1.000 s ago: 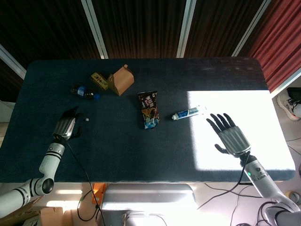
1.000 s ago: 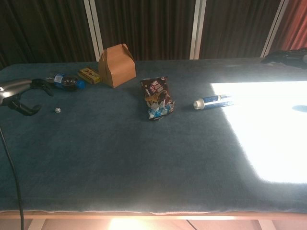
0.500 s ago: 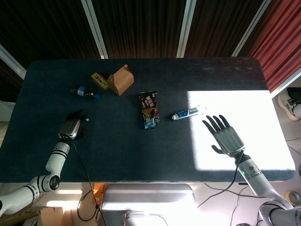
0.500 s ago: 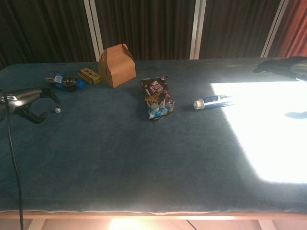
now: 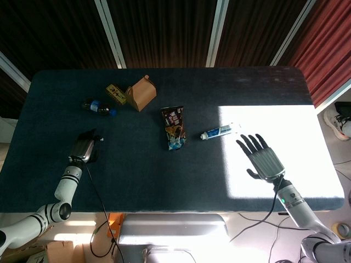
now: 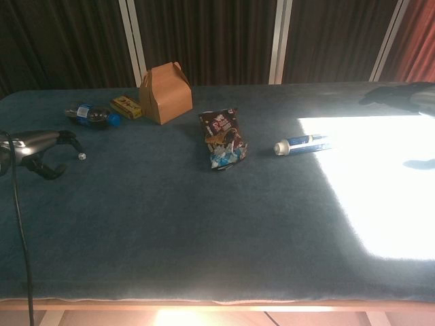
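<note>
A: Left fingers (image 6: 68, 140) curled forward and down, tips just beside a small white object (image 6: 81, 155) on the worktop (image 5: 137, 164); nothing visibly pinched, though hard to tell from either view whether touching it.

B: Moved in over the last second?

A: Yes. Left hand (image 5: 84, 148) now closer to the white piece, edged toward the middle compared with a second ago, barely shifted since half a second back. Looks like a reach settling into place, grasp not yet made.

B: And the other side?

A: Right hand (image 5: 265, 158) spread flat and wide over the sunlit patch, holding nothing; drifted slightly inward toward the toothpaste tube (image 5: 219, 131), then steady. Tube unmoved.

B: Further out?

A: Snack bag (image 5: 174, 128) mid-worktop, cardboard box (image 5: 141, 93), small yellow packet (image 5: 115, 92) and bottle (image 5: 98, 107) beyond the left hand, all unmoved.
</note>
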Robot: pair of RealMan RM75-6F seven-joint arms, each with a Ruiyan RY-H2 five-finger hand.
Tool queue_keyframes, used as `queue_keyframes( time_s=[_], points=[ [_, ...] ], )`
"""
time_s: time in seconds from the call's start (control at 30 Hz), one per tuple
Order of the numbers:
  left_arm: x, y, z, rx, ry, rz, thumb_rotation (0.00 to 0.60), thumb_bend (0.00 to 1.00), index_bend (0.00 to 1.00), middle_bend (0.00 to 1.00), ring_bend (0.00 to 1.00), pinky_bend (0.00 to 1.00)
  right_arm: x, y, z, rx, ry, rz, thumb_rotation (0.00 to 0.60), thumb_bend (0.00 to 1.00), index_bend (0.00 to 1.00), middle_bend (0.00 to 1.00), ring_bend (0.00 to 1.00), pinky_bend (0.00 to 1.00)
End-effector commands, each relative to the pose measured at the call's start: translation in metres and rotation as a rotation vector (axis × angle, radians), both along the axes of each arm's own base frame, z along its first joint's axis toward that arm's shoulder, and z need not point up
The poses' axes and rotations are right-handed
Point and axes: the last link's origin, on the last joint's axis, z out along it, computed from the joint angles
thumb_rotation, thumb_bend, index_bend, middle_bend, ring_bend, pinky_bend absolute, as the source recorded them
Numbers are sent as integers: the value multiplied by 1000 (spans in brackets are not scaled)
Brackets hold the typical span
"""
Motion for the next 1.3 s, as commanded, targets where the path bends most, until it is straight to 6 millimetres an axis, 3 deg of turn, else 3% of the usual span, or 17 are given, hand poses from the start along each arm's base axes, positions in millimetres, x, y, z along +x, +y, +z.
queue_keyframes(
  time_s=[0.03, 1.3],
  points=[
    [1, -1, -1, -5, -3, -1, 600, 593, 242, 0, 0, 88, 0, 0, -1, 2, 1, -2, 600, 214, 0, 0, 0, 0],
    [-5, 0, -3, -30, 15, 24, 600, 596, 242, 0, 0, 88, -5, -2, -2, 8, 2, -20, 600, 214, 0, 0, 0, 0]
  ],
)
